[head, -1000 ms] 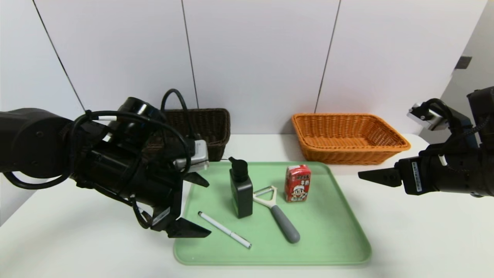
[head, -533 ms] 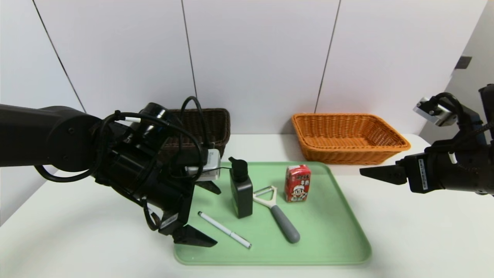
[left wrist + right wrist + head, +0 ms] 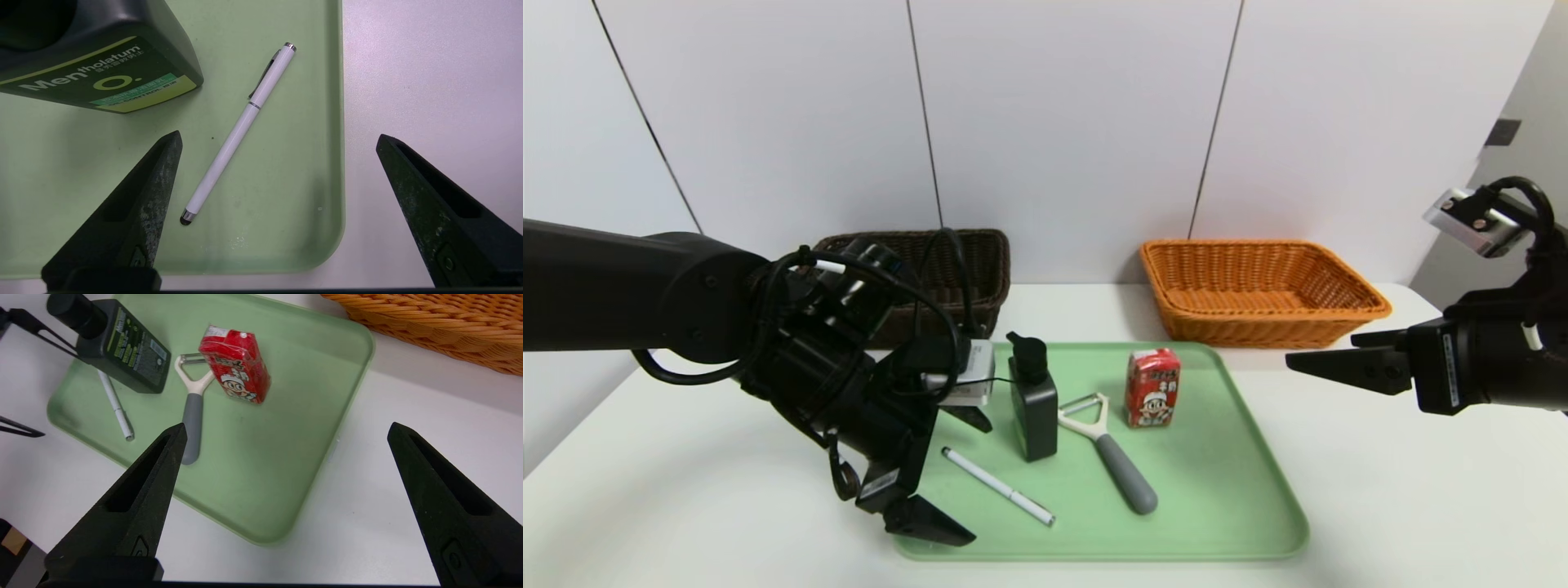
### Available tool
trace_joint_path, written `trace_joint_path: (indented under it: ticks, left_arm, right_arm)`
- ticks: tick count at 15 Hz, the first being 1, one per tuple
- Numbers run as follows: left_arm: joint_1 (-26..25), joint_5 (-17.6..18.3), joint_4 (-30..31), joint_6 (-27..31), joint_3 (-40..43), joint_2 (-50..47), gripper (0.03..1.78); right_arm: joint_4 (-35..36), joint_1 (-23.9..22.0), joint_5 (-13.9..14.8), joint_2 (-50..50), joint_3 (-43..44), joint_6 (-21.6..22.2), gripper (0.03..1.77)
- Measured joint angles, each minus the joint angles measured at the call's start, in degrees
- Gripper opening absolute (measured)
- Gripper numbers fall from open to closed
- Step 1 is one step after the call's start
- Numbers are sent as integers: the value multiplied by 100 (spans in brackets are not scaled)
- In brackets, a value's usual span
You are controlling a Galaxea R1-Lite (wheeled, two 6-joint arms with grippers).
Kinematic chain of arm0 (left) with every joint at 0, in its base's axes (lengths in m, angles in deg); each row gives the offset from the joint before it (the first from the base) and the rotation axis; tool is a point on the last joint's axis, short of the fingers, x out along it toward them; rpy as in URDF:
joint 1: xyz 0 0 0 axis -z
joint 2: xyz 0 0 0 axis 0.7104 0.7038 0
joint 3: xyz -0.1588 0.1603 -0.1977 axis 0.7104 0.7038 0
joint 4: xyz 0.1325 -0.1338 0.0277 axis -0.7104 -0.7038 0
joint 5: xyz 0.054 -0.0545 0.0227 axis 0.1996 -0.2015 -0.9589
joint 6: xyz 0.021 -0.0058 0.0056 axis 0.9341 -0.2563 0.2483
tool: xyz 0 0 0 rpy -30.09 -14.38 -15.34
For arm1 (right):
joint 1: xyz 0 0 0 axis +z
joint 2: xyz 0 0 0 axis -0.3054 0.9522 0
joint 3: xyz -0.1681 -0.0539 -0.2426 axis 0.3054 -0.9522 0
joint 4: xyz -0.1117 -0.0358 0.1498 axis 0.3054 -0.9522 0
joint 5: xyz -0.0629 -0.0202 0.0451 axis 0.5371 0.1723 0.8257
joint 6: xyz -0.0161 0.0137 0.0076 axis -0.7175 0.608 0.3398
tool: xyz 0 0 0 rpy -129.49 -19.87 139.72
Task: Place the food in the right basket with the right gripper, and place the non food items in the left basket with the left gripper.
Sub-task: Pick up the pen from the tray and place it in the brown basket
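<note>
– At the left gripper (image 3: 983, 482)?
– Spread wide, empty, above the left side of the tray (image 3: 1217, 490), near the pen (image 3: 996, 484).
– And at the right gripper (image 3: 1321, 349)?
– Equally wide and empty, beyond the tray's right edge.
– How to take the pen, lying on the tray?
– Mid-barrel; probably light, stiff, prone to roll.
– The carton (image 3: 1152, 396), upright there?
– Gently by opposite sides; likely squashable.

dark brown basket (image 3: 992, 282): partly hidden behind left arm (image 3: 825, 367) | right arm (image 3: 1503, 359): cut off
</note>
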Motion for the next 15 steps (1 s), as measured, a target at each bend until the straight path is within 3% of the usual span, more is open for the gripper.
trace_joint_path:
  ticks: [3, 15]
  left_arm:
    - [9, -2, 24, 229, -54, 156, 169]
    - [-80, -11, 57, 394, -354, 897, 169]
  right_arm:
    - [0, 20, -227, -107, -5, 0, 169]
    - [28, 13, -227, -162, -273, 76, 170]
